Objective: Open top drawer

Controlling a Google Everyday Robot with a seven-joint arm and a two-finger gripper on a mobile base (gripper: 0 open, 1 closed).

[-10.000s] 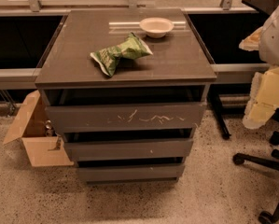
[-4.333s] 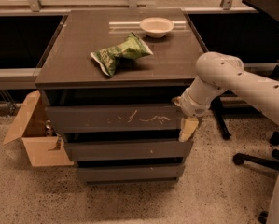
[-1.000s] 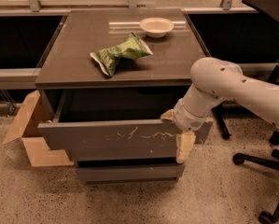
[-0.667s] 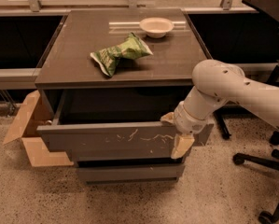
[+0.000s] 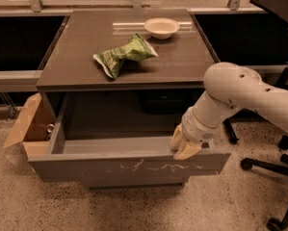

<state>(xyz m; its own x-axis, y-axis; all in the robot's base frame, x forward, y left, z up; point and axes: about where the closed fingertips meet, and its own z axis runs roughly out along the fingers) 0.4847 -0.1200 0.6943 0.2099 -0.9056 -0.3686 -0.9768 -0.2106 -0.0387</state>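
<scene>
We see the cardboard box (image 5: 23,124) far left of the gripper (image 5: 186,146), the top drawer (image 5: 110,167) standing wide open and spanning leftward from it, and the gripper hooked over the front's top edge for pulling, grip state can't tell.

No legible text, labels or numbers anywhere

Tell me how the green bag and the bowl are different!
The green snack bag is crumpled and lying down; the bowl is pale, round, upright. The bag sits nearer the front, the bowl near the back. Both rest on the cabinet top, above the open top drawer, with the gripper at its front's right end.
</scene>
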